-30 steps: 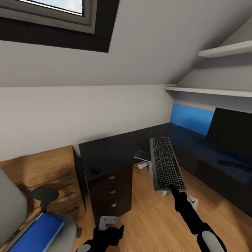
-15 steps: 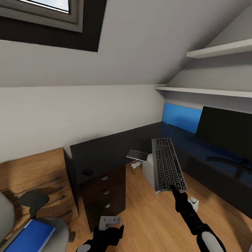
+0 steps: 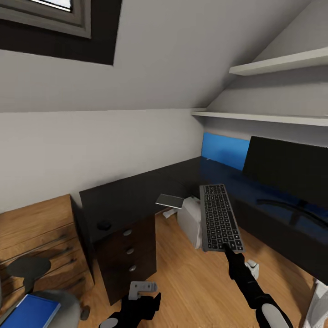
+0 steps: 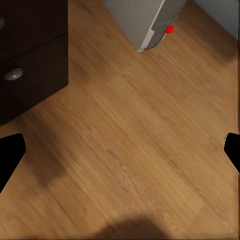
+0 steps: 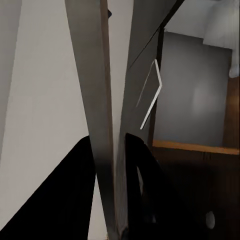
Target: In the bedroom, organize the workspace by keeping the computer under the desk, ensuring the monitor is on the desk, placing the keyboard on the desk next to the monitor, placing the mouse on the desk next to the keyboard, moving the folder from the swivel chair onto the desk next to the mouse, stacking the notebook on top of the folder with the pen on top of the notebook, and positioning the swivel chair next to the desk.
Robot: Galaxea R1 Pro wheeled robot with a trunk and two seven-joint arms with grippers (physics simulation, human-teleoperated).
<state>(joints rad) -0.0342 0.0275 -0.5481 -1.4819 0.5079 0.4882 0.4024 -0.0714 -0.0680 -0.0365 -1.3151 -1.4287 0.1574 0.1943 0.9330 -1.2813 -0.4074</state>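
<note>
Right gripper holds keyboard; key legends seem unreadable.

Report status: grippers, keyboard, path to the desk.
Right gripper shut on keyboard, held above floor. Left gripper open, empty. Desk ahead, monitor on it; a white box on the floor between.

I'm in an attic bedroom set up as a home office: sloped ceiling with a skylight far left, white wall shelves right, a dark L-shaped desk with drawers, a wooden dresser left, and wood flooring.
</note>
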